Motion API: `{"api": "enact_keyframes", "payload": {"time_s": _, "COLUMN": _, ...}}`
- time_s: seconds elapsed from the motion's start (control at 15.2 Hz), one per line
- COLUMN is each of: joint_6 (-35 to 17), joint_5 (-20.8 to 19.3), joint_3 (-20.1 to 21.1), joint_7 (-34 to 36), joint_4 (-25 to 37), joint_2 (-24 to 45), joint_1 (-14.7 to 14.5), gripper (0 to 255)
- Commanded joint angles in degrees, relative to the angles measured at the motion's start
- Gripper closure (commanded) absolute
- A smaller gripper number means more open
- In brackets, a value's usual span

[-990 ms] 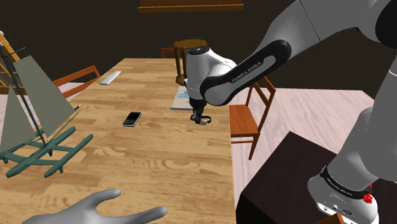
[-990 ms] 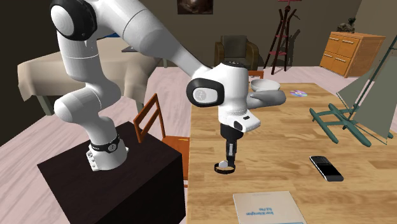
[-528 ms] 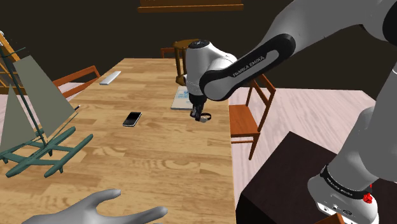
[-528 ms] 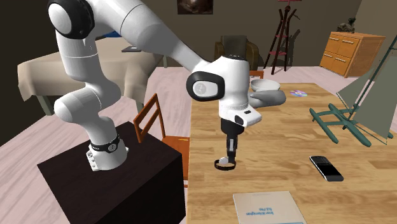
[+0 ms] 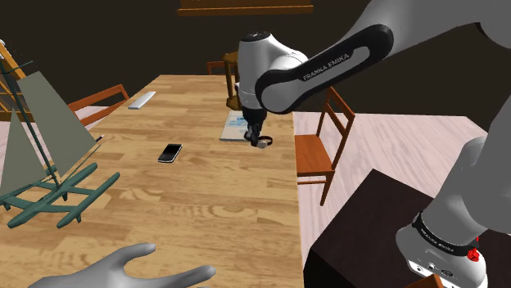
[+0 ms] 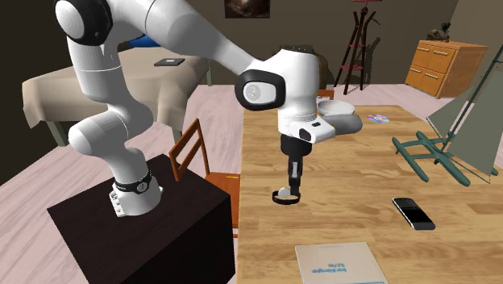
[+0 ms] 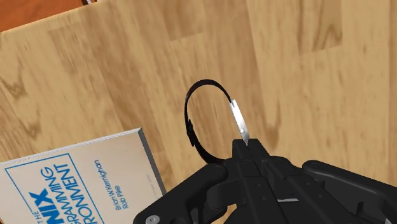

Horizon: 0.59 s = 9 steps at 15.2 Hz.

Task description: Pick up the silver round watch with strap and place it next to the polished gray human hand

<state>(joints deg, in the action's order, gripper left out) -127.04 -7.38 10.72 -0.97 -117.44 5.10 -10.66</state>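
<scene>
1. Lifting is what the last second was spent on: my pincer (image 5: 259, 137) has risen from the tabletop and carried the watch (image 5: 263, 144) up with it.
2. A second ago the watch sat low against the wood. In the second exterior view it now hangs under my pincer (image 6: 293, 187), and I judge the watch (image 6: 283, 196) clear of the surface, though not by much.
3. My fingers are pinching the watch at its silver case. In the wrist view the black strap loops out beyond my pincer (image 7: 245, 144), and the watch (image 7: 236, 114) looks held edge-on, not flat.
4. For the task, this means the pick looks done and the carry is what remains. The gray hand (image 5: 123, 268) lies at the near end of the table (image 5: 196, 204), well apart from where I am, so I expect a long travel across the wood.
5. A thin pinch on a case edge could let the watch swing or slip, so I would move steadily.
6. The surface is a long light wooden table. A book (image 5: 234, 126) lies just beside my pincer, a dark phone (image 5: 170, 152) farther along, a green model sailboat at the shoulder view's left, and a grey bar-shaped thing (image 5: 141, 100) at the far end.
7. Around it stand wooden chairs (image 5: 318, 147) on a pale floor. A dresser (image 6: 446, 66) and a coat stand (image 6: 359, 40) sit against a dark wall.
</scene>
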Motion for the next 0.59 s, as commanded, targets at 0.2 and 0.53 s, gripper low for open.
{"api": "enact_keyframes", "payload": {"time_s": 0.2, "joint_6": 3.72, "joint_5": 0.63, "joint_3": 0.14, "joint_7": -0.51, "joint_4": 2.28, "joint_2": -1.46, "joint_1": -0.06, "gripper": 255}}
{"api": "enact_keyframes", "payload": {"time_s": 0.53, "joint_6": 7.35, "joint_5": 1.14, "joint_3": 0.17, "joint_7": -1.07, "joint_4": 4.75, "joint_2": -2.67, "joint_1": -0.04, "gripper": 255}}
